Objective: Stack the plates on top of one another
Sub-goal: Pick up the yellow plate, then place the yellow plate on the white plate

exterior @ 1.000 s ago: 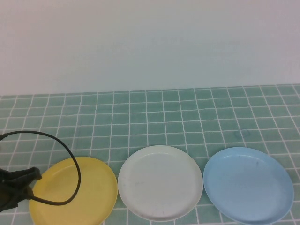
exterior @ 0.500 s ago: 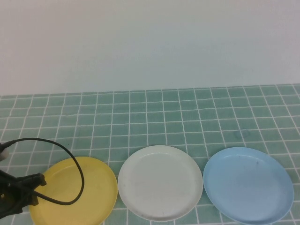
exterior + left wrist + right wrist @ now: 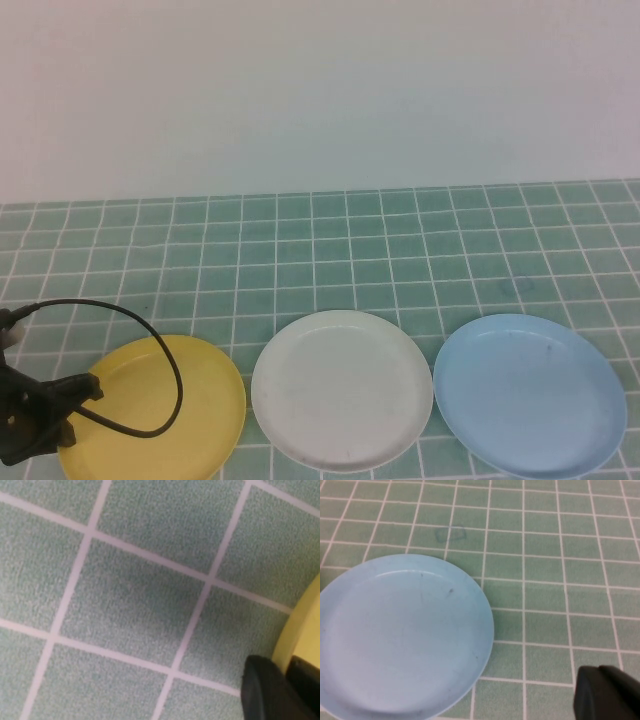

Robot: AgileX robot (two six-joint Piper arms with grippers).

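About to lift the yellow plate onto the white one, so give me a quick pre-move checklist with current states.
1. Left hand at near-left rim of round yellow plastic plate: ok.
2. Fingers firmly clamped on that rim: cannot tell.
3. Round white plastic plate lies flat, bare, ready to receive: ok.
4. Round light blue plastic plate apart from white plate: ok.
5. Right hand shut, above tiles beside blue plate, holding nothing: ok.

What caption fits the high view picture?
Left gripper clamps the yellow plate's rim beside white and blue plates.
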